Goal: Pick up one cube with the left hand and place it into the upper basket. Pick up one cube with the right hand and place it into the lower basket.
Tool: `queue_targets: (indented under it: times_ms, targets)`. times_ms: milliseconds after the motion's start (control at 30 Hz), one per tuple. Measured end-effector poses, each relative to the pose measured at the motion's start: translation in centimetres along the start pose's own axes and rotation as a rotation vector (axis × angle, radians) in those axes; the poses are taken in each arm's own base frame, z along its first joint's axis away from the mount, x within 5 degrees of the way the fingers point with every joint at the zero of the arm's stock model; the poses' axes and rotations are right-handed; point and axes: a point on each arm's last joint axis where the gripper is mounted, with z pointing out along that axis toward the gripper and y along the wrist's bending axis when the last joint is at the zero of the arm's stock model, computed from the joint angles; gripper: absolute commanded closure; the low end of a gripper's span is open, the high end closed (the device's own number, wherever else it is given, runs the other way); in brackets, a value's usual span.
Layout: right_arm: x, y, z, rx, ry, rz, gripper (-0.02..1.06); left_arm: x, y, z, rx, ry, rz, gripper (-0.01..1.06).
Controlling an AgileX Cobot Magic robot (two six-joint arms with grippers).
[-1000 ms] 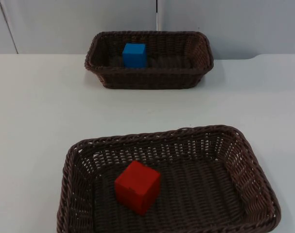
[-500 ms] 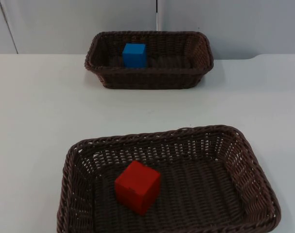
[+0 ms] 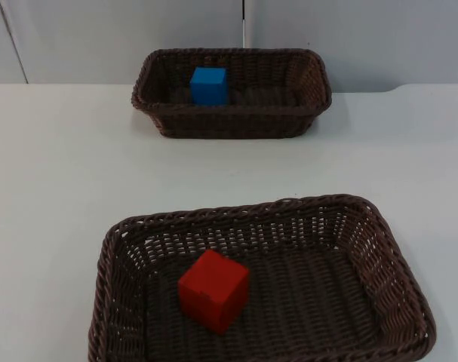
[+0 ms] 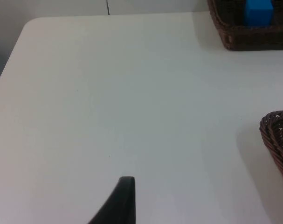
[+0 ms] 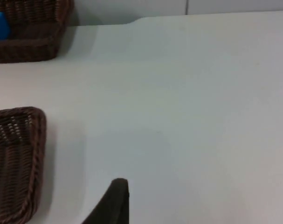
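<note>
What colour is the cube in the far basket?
Blue: the blue cube in the upper wicker basket, clearest from the top view.

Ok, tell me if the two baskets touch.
Apart. The top view shows bare table between the upper basket and the lower basket.

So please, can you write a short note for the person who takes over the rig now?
Left end effector: over bare table left of the baskets, waiting, holding nothing.
Right end effector: over bare table right of the baskets, holding nothing.
Blue cube lies in the upper basket; red cube lies in the lower basket.
Done: both placements. Left: nothing visible.
</note>
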Motion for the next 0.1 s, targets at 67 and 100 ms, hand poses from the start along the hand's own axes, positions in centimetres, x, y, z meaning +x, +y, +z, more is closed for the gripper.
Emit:
queue_targets:
  times_ms: [67,100]
  targets:
    - [0.02,0.03,-0.03,0.035,-0.001,0.018,-0.01,0.00,0.00,0.00,0.000,0.000,0.000,0.00]
    - [0.02,0.04,-0.04,0.048,-0.001,0.025,-0.01,0.00,0.00,0.00,0.000,0.000,0.000,0.00]
